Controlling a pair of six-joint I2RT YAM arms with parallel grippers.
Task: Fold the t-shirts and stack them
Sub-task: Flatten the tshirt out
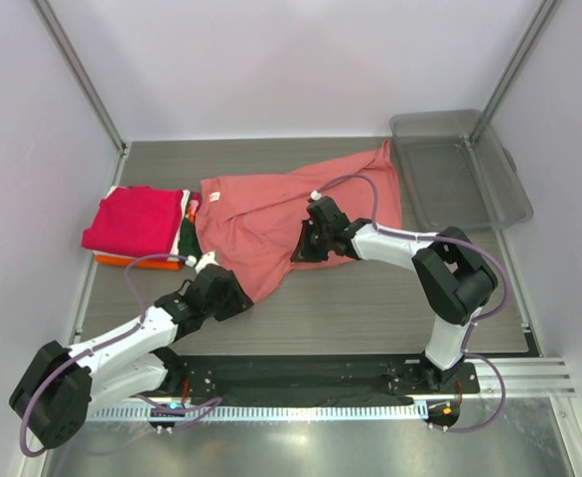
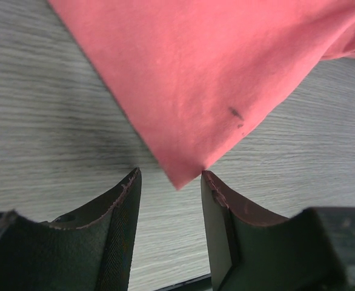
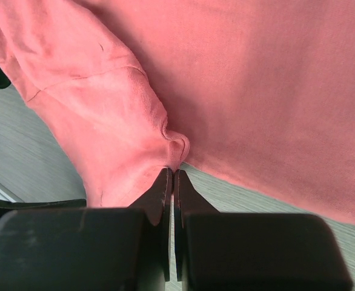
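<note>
A salmon-pink t-shirt (image 1: 271, 214) lies spread and rumpled across the middle of the table. My right gripper (image 3: 174, 173) is shut on a pinch of its edge, beside a sleeve (image 3: 99, 115); in the top view it (image 1: 306, 248) sits at the shirt's near edge. My left gripper (image 2: 170, 182) is open, its jaws either side of the shirt's pointed near corner (image 2: 179, 176), not holding it; in the top view it (image 1: 233, 296) is at the shirt's lower left tip. A folded stack at the left has a magenta-red shirt (image 1: 132, 219) on top, orange (image 1: 132, 261) beneath, and dark green (image 1: 185, 243) showing.
A clear grey plastic bin (image 1: 460, 169) stands at the back right corner. Metal frame posts rise at both back corners. The folded stack lies close to the left edge of the table (image 1: 370, 318).
</note>
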